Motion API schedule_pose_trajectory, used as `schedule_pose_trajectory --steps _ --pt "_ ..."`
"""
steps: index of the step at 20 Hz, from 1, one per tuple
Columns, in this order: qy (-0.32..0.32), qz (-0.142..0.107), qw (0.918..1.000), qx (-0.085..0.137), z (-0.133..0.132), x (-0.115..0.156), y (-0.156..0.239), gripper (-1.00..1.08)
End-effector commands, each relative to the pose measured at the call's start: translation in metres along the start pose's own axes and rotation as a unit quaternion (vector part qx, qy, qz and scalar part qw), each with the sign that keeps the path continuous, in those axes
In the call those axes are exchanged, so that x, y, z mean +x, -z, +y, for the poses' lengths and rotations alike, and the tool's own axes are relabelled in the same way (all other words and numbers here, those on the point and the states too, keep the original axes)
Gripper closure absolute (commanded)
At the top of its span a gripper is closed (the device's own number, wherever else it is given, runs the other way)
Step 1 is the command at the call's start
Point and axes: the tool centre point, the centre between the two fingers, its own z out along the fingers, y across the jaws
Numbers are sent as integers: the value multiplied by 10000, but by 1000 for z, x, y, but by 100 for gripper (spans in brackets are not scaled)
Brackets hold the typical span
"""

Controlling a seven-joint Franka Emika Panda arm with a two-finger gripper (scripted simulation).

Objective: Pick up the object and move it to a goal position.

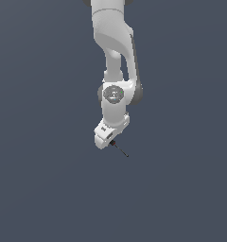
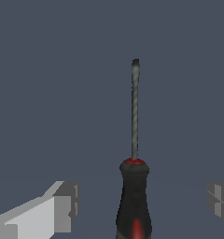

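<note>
1. Pincer spread wide, fingers apart from the screwdriver between them.
2. Grasp not yet made; lift and transfer remain.

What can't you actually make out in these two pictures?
- Exterior view: the screwdriver is too small for detail; the gripper fingers are hidden behind the hand.
- Wrist view: the handle's end is cut off by the picture's edge, as is one finger.
- Goal position: not marked in either view.
</note>
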Motion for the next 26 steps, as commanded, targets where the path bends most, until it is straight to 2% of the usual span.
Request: schedule_pose_trajectory --steps 1,12,17,18,26 --pt "1 1 10000 -1 0 0 -1 -92" --pt "23 1 10000 -1 -1 -1 -44 -92" --pt "25 2 10000 -2 0 0 -50 -92" --pt "25 2 10000 -2 0 0 -50 108" --pt "25 2 10000 -2 0 0 -50 108"
